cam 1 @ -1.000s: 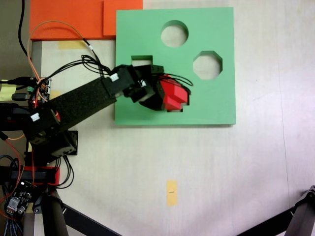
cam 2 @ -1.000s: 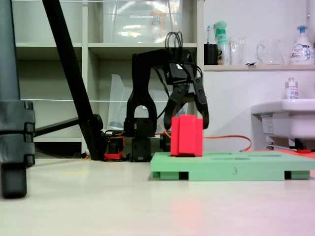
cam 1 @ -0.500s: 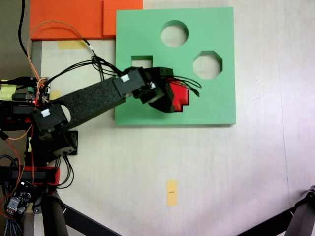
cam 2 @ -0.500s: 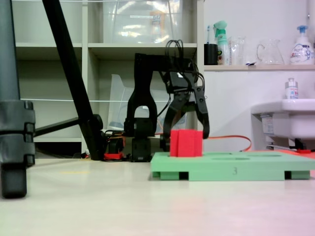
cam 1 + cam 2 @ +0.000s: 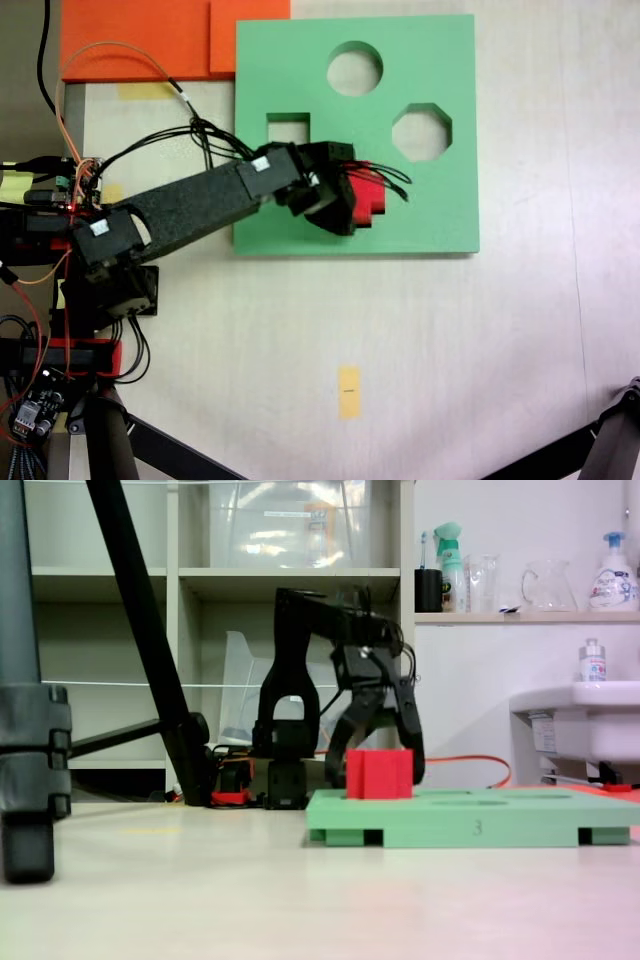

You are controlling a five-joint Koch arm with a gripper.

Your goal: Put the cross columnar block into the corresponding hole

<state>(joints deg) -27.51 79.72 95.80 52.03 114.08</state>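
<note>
Looking down from above, the gripper reaches over the green foam board, and the cross columnar block peeks out red past its dark jaws, near the board's bottom edge and a little left of its middle. The corresponding hole sits under the block there and is covered from this angle, so I can't tell how well the arms of the cross line up. The square cutout, round cutout and octagonal cutout lie open toward the board's top edge.

From the low side camera, the block stands upright and partly sunk into the board, with most of its height above the top face. The gripper straddles it, one finger down each side; they have opened slightly, letting go of it, though actual contact is hard to confirm.

To finish this well, I'd press straight down, keeping the block vertical and untwisted so foam doesn't bind on foam, until it seats flush.
</note>
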